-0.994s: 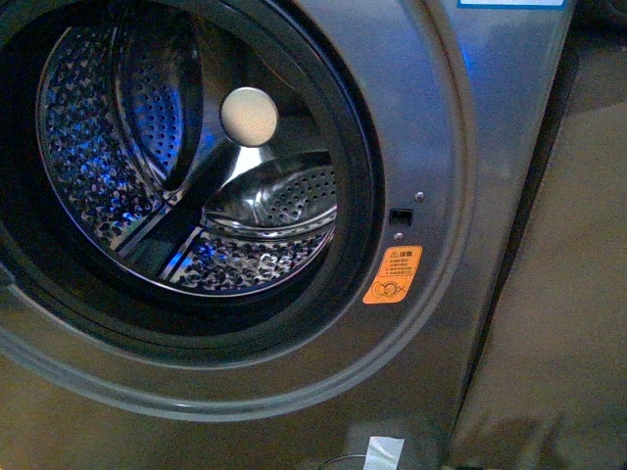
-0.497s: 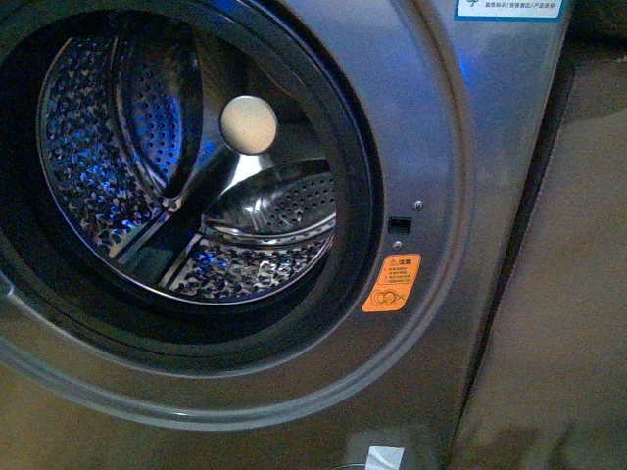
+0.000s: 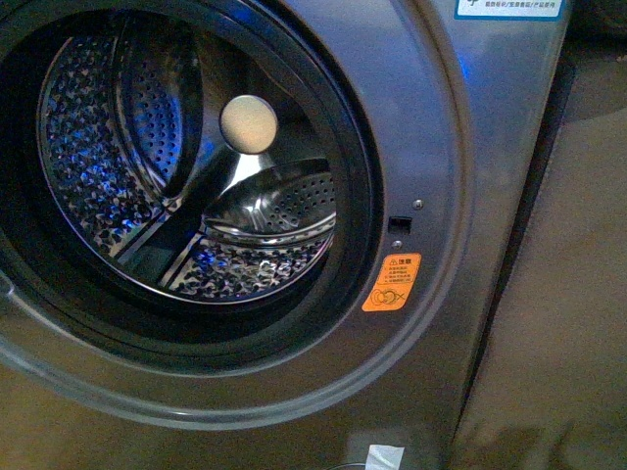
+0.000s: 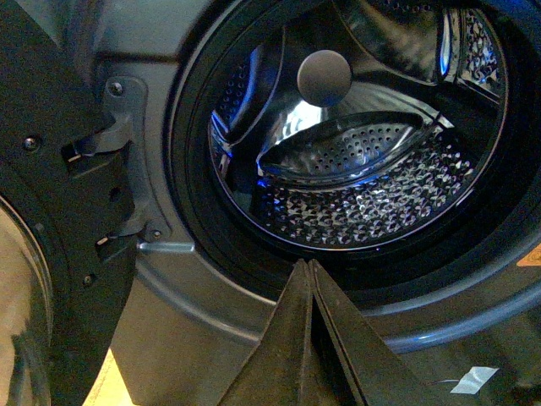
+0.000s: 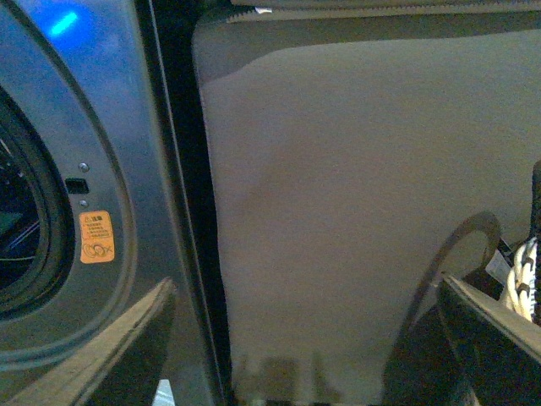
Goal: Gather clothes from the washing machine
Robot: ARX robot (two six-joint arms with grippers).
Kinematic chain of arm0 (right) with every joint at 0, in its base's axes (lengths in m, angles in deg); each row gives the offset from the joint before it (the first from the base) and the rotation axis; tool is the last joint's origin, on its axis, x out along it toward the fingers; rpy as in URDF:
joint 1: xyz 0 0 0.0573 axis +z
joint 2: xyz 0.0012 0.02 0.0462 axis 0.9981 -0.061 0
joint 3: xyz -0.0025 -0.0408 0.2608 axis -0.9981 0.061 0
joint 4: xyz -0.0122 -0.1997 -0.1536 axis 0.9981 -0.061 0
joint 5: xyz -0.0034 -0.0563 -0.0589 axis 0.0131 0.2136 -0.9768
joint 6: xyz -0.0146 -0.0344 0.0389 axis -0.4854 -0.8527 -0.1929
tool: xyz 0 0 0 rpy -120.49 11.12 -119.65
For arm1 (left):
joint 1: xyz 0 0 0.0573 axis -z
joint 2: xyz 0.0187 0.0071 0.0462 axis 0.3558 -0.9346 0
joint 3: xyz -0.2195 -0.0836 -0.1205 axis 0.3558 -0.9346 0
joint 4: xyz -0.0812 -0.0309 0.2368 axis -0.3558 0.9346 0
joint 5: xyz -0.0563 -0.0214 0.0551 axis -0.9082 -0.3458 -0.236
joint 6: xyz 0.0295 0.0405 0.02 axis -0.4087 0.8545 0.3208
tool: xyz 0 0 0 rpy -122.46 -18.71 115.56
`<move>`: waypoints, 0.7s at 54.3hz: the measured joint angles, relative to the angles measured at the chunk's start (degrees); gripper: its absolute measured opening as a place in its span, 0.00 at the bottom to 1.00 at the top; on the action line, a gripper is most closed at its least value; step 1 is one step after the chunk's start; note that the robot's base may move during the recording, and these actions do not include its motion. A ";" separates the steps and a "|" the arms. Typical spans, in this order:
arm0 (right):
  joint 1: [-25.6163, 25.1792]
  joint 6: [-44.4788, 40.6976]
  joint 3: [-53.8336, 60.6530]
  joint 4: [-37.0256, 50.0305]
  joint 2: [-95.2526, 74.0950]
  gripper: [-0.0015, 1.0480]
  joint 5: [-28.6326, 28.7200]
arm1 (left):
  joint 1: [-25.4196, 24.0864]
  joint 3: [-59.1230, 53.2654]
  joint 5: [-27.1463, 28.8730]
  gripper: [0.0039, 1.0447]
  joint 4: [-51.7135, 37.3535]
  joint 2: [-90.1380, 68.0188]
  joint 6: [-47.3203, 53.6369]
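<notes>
The grey washing machine (image 3: 431, 147) fills the front view, its round mouth open onto the perforated steel drum (image 3: 118, 166). No dark garment shows in the drum in any view. Neither gripper shows in the front view. In the left wrist view my left gripper (image 4: 306, 266) is shut and empty, its tips pointing at the lower rim of the mouth, just in front of the drum (image 4: 372, 194). In the right wrist view my right gripper (image 5: 304, 338) is open and empty, to the right of the machine's front (image 5: 93, 127), facing a beige panel (image 5: 355, 194).
The open porthole door and its hinge (image 4: 118, 144) stand left of the mouth. An orange sticker (image 3: 392, 282) sits right of the mouth, a white label (image 3: 509, 8) at the top. A dark gap (image 5: 182, 211) separates machine and panel. White cables (image 5: 524, 283) hang by the right finger.
The front view shifted slightly, so the machine sits a little lower in the picture than two seconds ago. Nothing has moved in the last half second.
</notes>
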 joint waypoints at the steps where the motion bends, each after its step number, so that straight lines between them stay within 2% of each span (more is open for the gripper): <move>1: 0.00 0.00 0.00 -0.15 0.09 0.83 0.00 | 0.00 -0.15 0.00 0.03 0.00 0.22 0.00; 5: 0.00 0.00 -0.02 -3.21 2.62 0.72 0.00 | 0.00 -1.29 0.02 0.03 0.26 1.75 0.00; 8: 0.00 -0.04 -0.02 -9.84 7.72 0.60 0.02 | 0.00 -2.12 0.04 0.03 0.63 2.89 0.00; 27: 0.00 -0.02 -0.02 -10.75 10.23 0.05 0.02 | 0.00 -4.90 0.02 0.03 3.43 8.48 0.00; 29: 0.00 -0.15 -0.02 -10.78 10.23 0.01 0.02 | 0.00 -5.09 0.02 0.03 3.74 8.98 0.00; 38: 0.00 -0.13 -0.02 -10.78 10.23 0.02 0.02 | 0.00 -7.06 -0.09 0.03 4.96 12.79 0.02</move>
